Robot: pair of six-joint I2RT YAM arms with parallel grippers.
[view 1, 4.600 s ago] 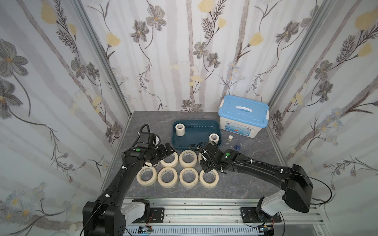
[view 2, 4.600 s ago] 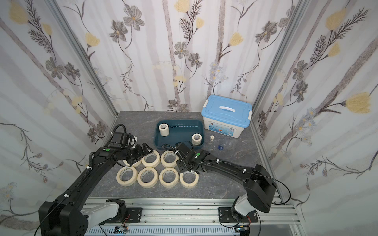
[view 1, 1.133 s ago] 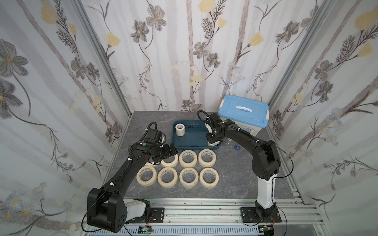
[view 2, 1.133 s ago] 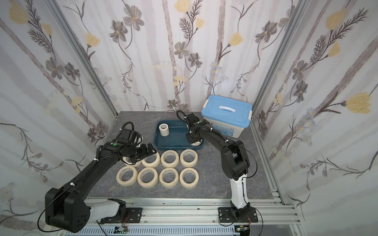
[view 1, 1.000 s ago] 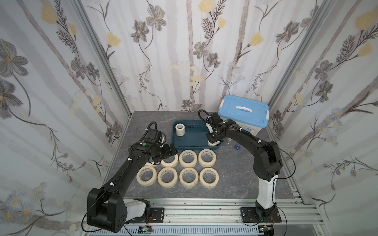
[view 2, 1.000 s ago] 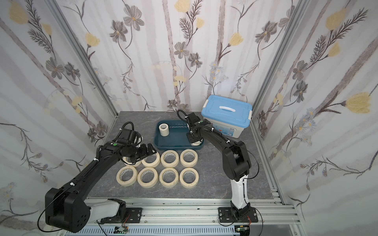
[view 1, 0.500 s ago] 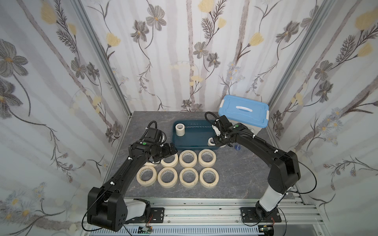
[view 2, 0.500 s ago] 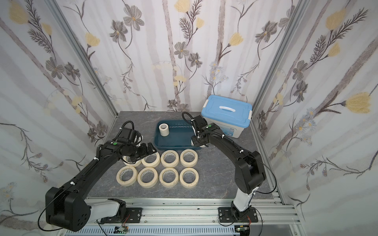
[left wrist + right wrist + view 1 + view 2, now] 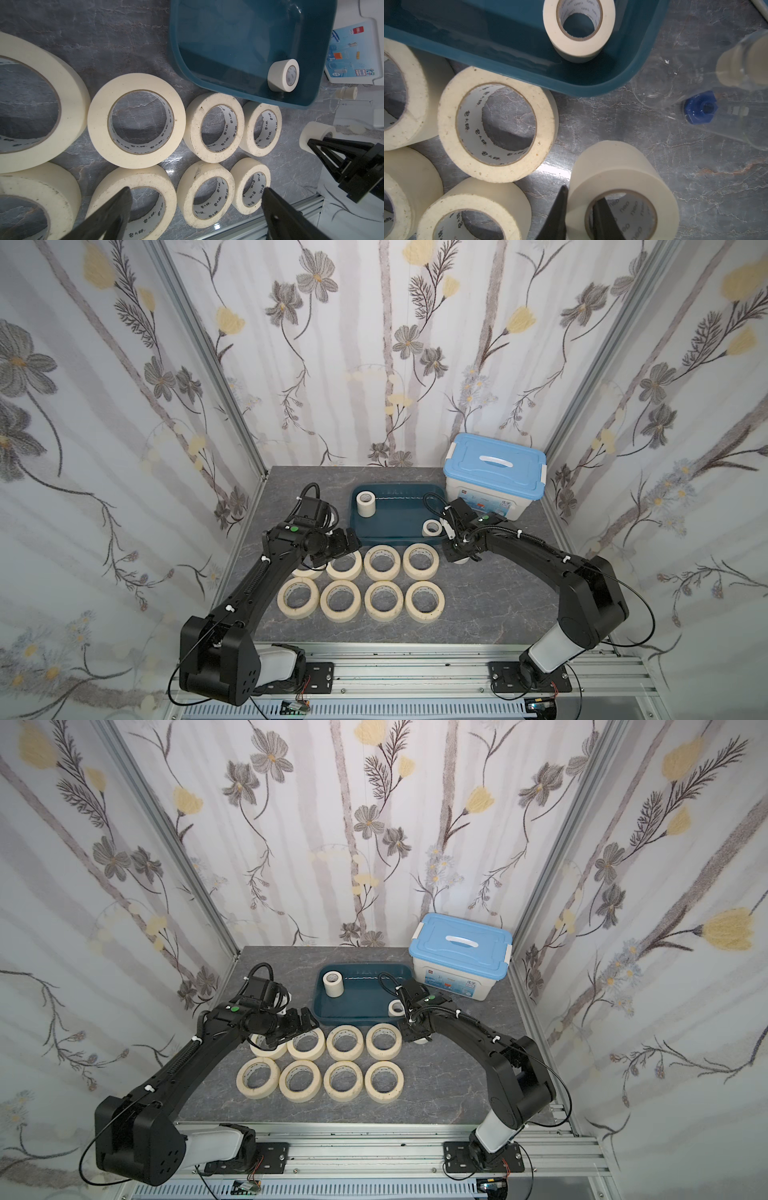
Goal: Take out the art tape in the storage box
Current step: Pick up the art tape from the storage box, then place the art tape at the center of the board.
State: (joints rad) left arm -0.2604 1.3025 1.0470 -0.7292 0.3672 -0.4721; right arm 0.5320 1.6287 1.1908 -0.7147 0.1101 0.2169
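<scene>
- Your right tool (image 9: 579, 216) pinches a small tape roll (image 9: 623, 187) by its wall, one finger inside the core, off the blue tray's (image 9: 390, 537) front right corner.
- Left tool (image 9: 195, 209) gapes empty above the eight big rolls (image 9: 380, 562).
- Two small rolls (image 9: 366, 504) remain in the tray.

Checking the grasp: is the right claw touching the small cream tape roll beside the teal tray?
Touching. The right wrist view shows the right claw pinching the small cream tape roll's wall, one finger inside its core.

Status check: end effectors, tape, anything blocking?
Left end effector open over the table rolls. Right end effector shut on a small roll, outside the storage box. Small rolls remain inside. Nothing blocking.
</scene>
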